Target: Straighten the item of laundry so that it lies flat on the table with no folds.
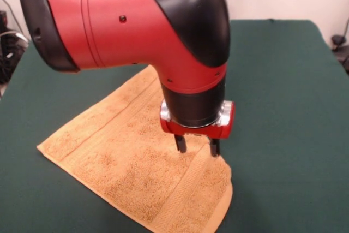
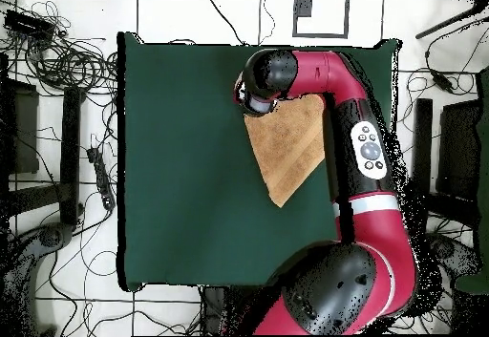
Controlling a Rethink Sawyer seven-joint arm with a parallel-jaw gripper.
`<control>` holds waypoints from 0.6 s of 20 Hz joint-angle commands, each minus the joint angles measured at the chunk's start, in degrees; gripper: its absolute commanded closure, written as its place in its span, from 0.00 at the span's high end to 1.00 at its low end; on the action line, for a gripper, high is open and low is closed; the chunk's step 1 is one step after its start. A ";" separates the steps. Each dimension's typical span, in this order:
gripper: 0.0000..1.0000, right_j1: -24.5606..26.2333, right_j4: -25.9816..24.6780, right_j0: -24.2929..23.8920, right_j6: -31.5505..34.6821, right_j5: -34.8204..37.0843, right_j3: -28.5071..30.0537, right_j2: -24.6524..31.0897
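Front view: the towel (image 1: pixel 139 167) is seen lying on the green table (image 1: pixel 283 107), toward the near side, left of centre in this picture. It is spread mostly flat in a rough diamond, one corner pointing left, one running back under the arm (image 1: pixel 136 20). A flat woven band is seen crossing it diagonally on the left part, a second band near the right edge. The right near corner looks rounded and slightly curled over at the rim; whether it is folded under cannot be told. The gripper (image 1: pixel 196 148) is held directly over the towel's right part, pointing straight down. Its two dark fingers (image 1: pixel 180 143) are seen apart, with a clear gap between them and nothing held in the gap. The fingertips are just above or barely touching the pile; contact cannot be confirmed. Most of the upper picture is filled by the red and black arm.

Overhead view: the towel (image 2: pixel 287 147) is seen on the right part of the table (image 2: pixel 181 161), near the top edge of the cloth, tapering to a point toward the picture's bottom. Its right side is covered by the arm (image 2: pixel 368 152), which runs up from the base at the bottom and bends left over the towel's top corner. The gripper is hidden under the wrist here.
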 commanded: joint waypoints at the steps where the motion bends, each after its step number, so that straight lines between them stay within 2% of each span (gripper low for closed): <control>1: 1.00 5.10 -0.24 3.76 -13.58 4.50 -1.62 -2.86; 7: 1.00 6.15 0.56 4.89 -14.11 5.67 -1.14 -2.57; 12: 1.00 5.63 3.09 5.59 -13.68 6.79 -0.30 -1.21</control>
